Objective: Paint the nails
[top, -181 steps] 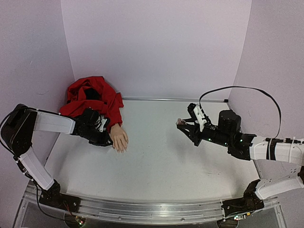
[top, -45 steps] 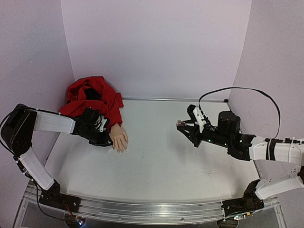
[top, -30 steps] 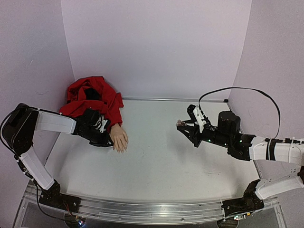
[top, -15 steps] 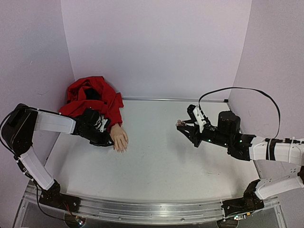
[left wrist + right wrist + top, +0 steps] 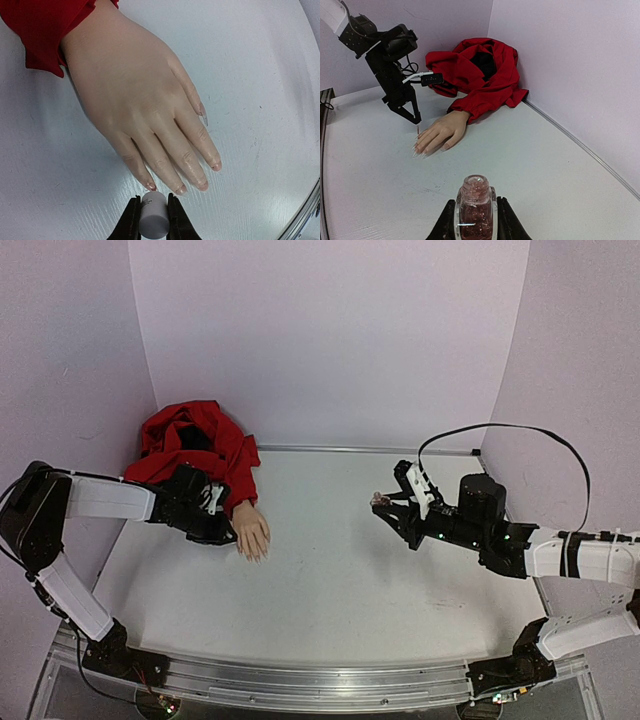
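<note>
The flesh-coloured mannequin hand (image 5: 250, 531) lies palm down at the table's left, its wrist in a red sleeve (image 5: 196, 447). Its pale nails (image 5: 180, 189) show at the fingertips in the left wrist view. My left gripper (image 5: 153, 216) is shut on the white brush cap (image 5: 153, 214), held right over the little-finger nail (image 5: 150, 185). The hand (image 5: 441, 132) and left gripper (image 5: 415, 120) also show in the right wrist view. My right gripper (image 5: 476, 225) is shut on the open pinkish polish bottle (image 5: 476, 207), held above the table at the right (image 5: 378, 501).
The red fabric is bunched in the back-left corner by the wall (image 5: 475, 70). A metal rail (image 5: 300, 680) runs along the near table edge. A black cable (image 5: 520, 435) loops over the right arm.
Almost nothing has changed. The left arm has shifted very slightly over the mannequin hand; the right arm holds the bottle still.
</note>
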Robot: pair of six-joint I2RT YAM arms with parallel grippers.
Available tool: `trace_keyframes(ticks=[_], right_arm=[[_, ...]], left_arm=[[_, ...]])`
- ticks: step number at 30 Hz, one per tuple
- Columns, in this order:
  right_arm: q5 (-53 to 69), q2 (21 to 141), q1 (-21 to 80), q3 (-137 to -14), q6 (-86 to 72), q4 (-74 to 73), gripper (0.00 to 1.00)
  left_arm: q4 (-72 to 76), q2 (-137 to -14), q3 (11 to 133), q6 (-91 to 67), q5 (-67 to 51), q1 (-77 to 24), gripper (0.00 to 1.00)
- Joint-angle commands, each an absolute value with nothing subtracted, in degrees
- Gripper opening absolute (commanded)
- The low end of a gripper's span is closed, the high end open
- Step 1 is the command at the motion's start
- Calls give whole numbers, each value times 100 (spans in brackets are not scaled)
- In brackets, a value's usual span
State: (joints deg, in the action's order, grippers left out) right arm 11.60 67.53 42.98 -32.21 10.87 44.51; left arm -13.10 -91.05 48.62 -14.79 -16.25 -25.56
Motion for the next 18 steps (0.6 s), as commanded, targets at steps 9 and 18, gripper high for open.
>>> trace_keyframes(ticks=[9,18], right_arm=[[1231,6715,4263,-3278,1081,4775,0],[1222,6713,4266,-3278,1081,4773,0]], left_arm=[[-1222,-9213,5089,-1380,-1634,-2568,0],[-1147,-9300,5132,-1380,-1661,-2566,0]])
